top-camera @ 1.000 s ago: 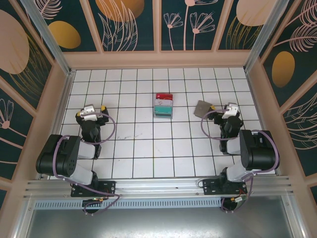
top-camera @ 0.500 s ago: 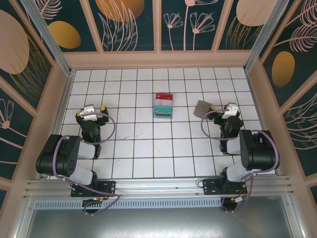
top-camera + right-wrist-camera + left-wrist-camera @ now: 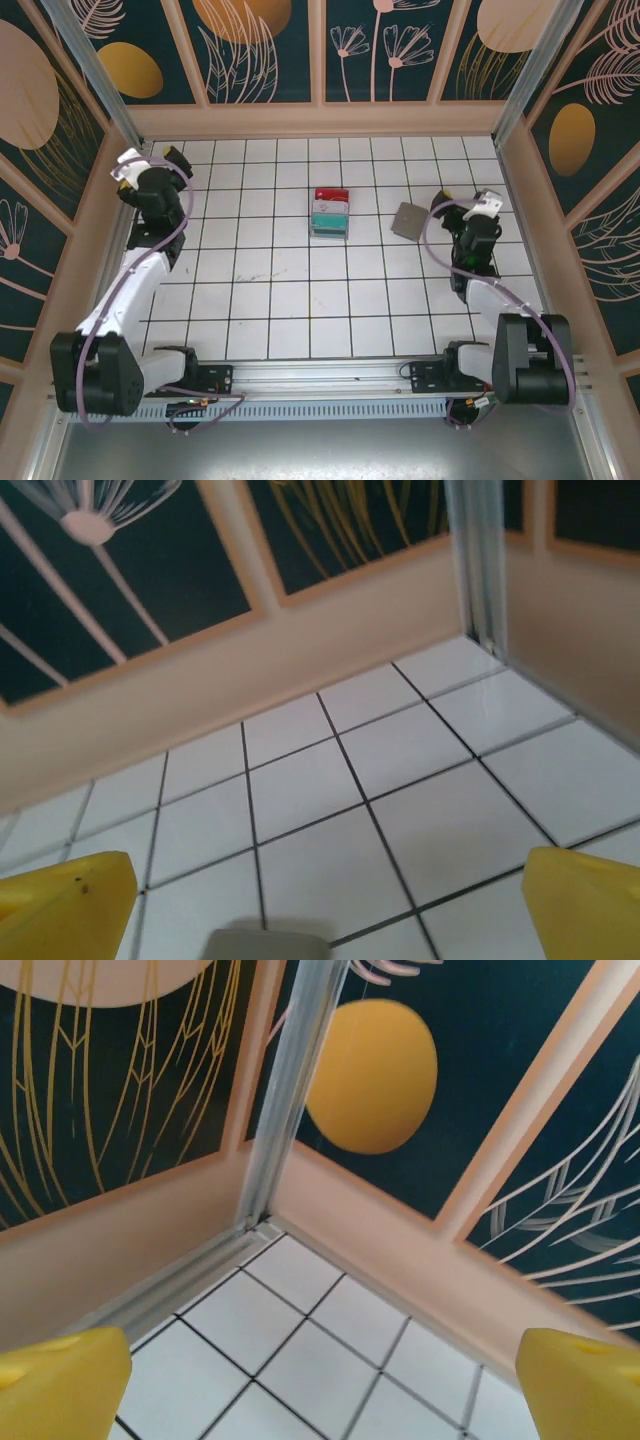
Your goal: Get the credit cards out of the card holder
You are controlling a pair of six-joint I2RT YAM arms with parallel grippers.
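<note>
The left gripper (image 3: 148,162) is standing wide open and holding nothing, its yellow fingertips (image 3: 60,1380) framing the far-left corner of the tiled table (image 3: 280,300), well apart from the other things. The right gripper (image 3: 466,202) is gaping wide too, empty, and hanging just right of the card holder (image 3: 410,219), whose grey edge is peeking in low in the right wrist view. The card holder is lying flat right of centre, with a red, white and teal stack (image 3: 330,213) sitting near its left.
</note>
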